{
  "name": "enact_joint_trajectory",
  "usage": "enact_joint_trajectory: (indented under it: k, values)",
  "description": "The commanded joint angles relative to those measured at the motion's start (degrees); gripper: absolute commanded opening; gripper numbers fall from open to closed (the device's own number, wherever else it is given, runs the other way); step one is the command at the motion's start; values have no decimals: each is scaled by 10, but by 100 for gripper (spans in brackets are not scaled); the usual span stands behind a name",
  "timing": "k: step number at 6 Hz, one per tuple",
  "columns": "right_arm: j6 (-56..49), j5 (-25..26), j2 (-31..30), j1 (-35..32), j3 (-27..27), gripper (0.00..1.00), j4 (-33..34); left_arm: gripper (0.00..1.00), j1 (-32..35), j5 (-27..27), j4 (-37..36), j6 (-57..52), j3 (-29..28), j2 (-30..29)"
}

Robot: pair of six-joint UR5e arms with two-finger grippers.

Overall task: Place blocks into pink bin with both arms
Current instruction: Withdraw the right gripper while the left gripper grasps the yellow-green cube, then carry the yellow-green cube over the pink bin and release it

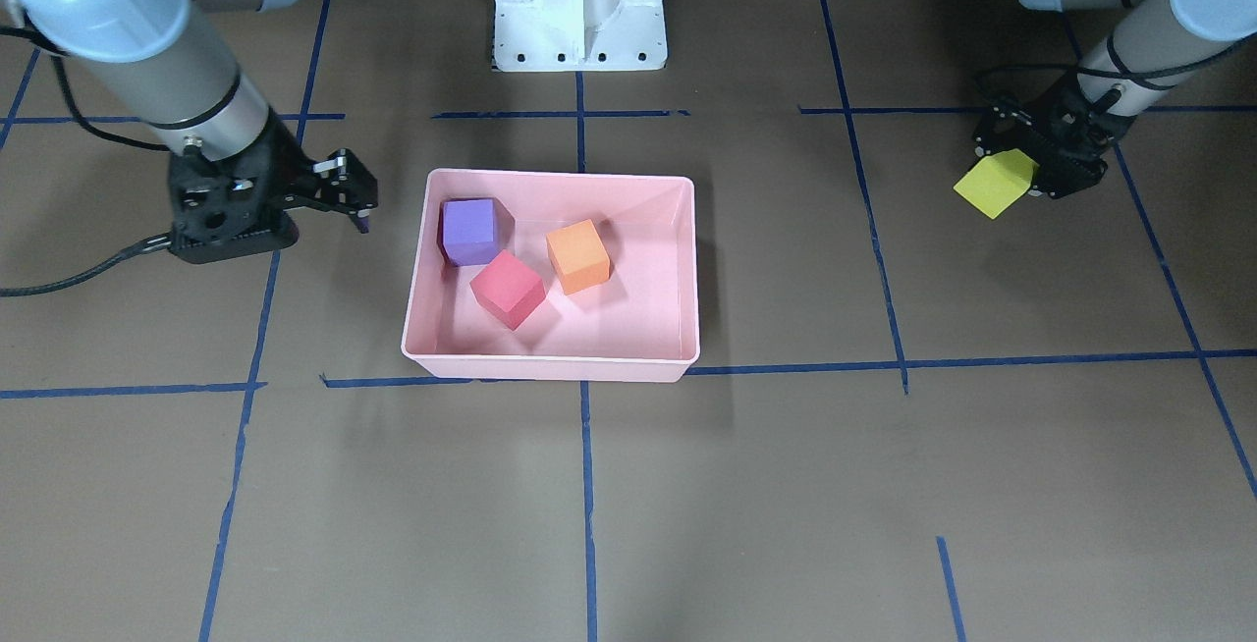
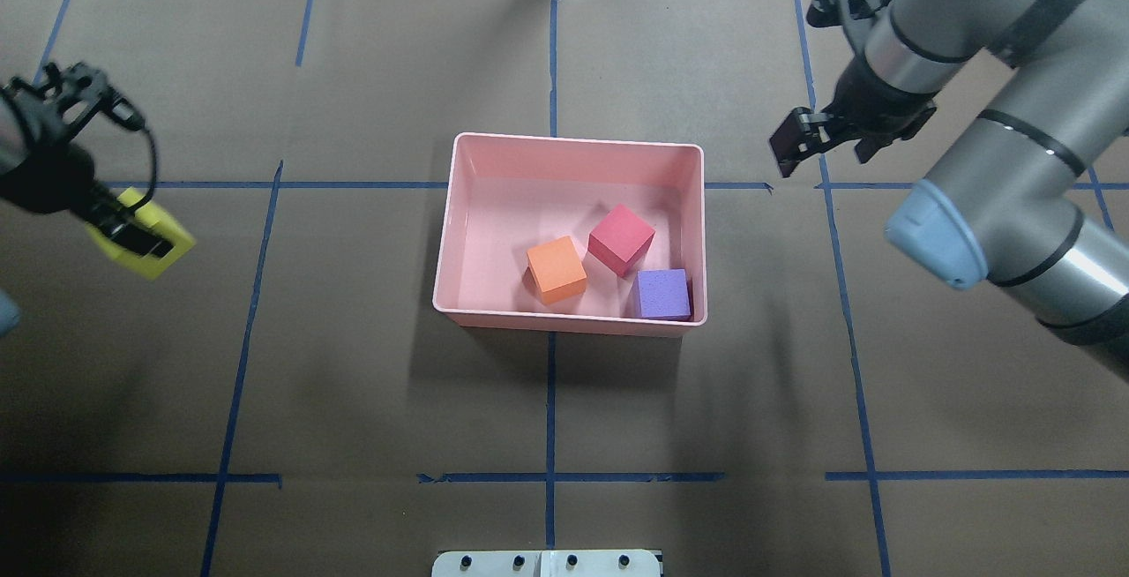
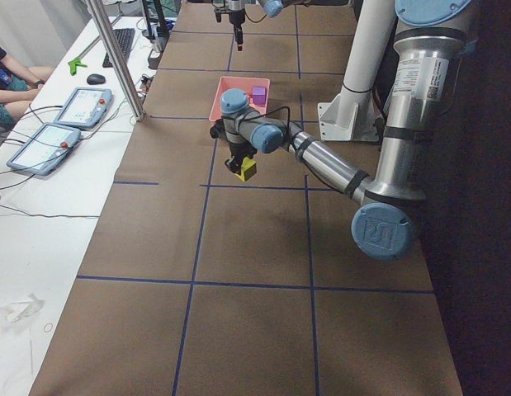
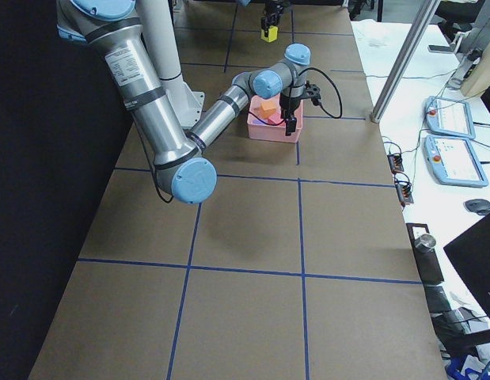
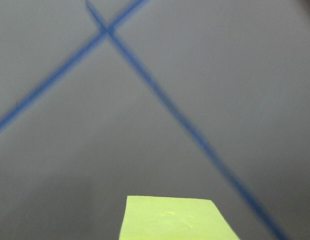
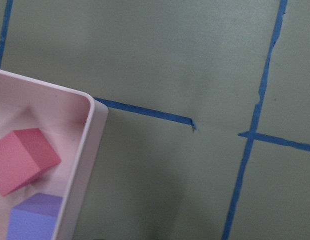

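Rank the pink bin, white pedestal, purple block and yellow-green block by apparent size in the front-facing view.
1. pink bin
2. white pedestal
3. purple block and yellow-green block: too alike to rank. The yellow-green one is held in the left gripper, partly hidden and possibly nearer the camera.
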State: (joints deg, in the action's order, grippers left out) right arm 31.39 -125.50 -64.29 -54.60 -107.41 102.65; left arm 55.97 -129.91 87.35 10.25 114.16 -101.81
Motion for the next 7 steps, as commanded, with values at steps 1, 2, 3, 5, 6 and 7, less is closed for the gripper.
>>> enact_joint_trajectory:
  k: [1,2,3,5,6,7]
  values:
    - [-178,-21,-66,-71,0,100,3,46,-65,42,-157,155,-4,-172]
    - [-259,-32,-106,-113,-4,100,2,46,-116,77,-167,271,-55,-257]
    - [-346,-33,-152,-149,-14,100,0,46,-146,100,-167,335,-154,-360]
    - [-473,-33,-246,-226,-38,100,-4,48,-162,99,-136,380,-305,-477]
    - [-487,-33,-270,-247,-42,100,-6,58,-161,98,-128,378,-328,-487]
    - [-487,-34,-281,-265,-41,100,-6,100,-160,97,-130,378,-329,-487]
